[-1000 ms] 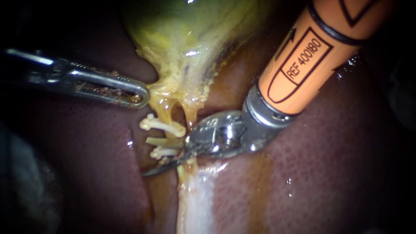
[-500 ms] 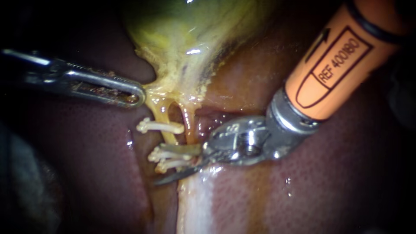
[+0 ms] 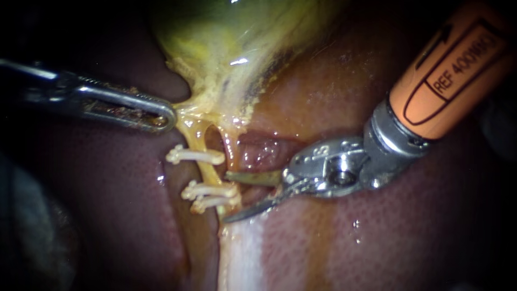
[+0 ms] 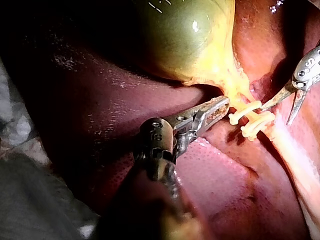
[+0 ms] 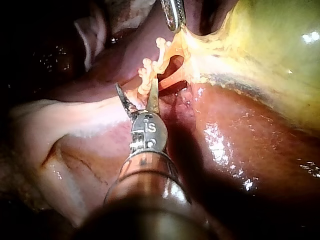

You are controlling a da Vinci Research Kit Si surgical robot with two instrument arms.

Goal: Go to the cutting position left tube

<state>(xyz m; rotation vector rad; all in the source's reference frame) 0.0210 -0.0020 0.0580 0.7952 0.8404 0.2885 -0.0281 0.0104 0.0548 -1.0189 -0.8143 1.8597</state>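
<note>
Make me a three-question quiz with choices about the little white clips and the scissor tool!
1. Where do the white clips sit?
A) on the liver
B) on the left tube
C) on the orange shaft

2. How many clips show?
A) one
B) five
C) three

3. How do the right instrument's blades stand?
A) open
B) shut together
C) shut on a clip

Answers:
1 B: every clip clamps across the left tube.
2 C: one sits higher up and two sit close together lower down.
3 A: a gap shows between the blades and nothing is gripped.
</note>
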